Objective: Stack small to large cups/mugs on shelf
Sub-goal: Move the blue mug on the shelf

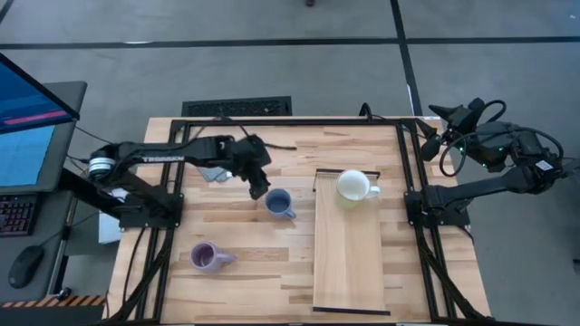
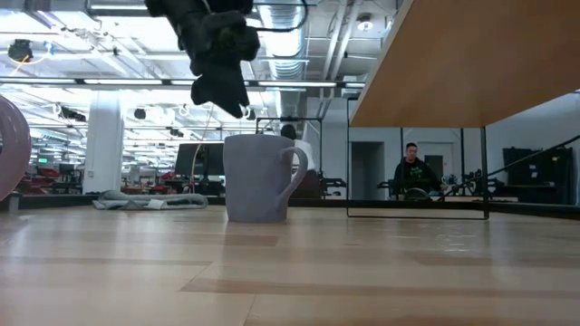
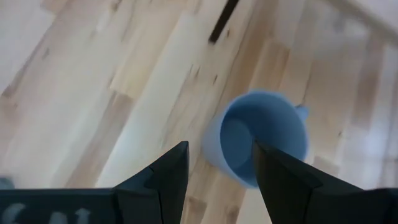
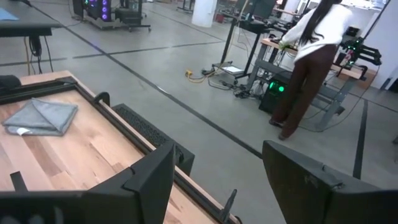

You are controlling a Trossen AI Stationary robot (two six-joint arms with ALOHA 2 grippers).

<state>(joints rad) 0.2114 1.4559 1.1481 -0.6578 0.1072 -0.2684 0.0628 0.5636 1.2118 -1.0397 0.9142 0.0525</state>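
A slate blue mug [image 1: 278, 203] stands upright on the slatted table, its mouth up, also seen as the blue mug [image 3: 258, 144] in the left wrist view. My left gripper [image 1: 259, 189] hangs open just above and left of it, tipped down, touching nothing. A cream-white mug [image 1: 354, 186] stands on the far end of the pale wooden shelf [image 1: 349, 263]. A lavender mug [image 1: 207, 257] stands upright near the table's left front. My right gripper [image 4: 217, 168] waits open, raised past the table's right far corner.
A grey folded cloth [image 1: 214, 170] lies at the table's far left, behind my left arm. A dark frame [image 1: 299, 121] runs round the table's edges. Bare boards lie between the lavender mug and the shelf. A person [image 4: 314, 56] stands in the room beyond the table.
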